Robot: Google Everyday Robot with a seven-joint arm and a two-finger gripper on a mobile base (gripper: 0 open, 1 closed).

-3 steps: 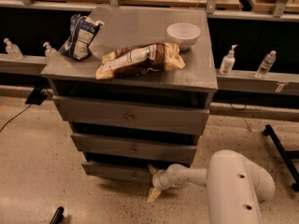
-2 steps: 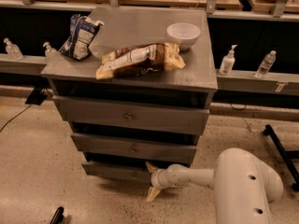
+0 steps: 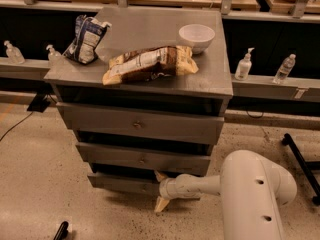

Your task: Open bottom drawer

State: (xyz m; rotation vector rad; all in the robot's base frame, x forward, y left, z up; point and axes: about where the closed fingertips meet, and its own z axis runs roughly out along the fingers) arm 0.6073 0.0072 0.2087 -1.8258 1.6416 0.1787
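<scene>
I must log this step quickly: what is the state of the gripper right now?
Gripper: open, its fingers spread one above the other at the front of the bottom drawer, with nothing visibly held.

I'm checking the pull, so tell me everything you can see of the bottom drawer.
The bottom drawer is the lowest of three in the chest: a low, wide, grey front with a dark gap above it. I can't make out its knob. The hand sits just right of its middle, fingers spread, one above the front and one below.
</scene>
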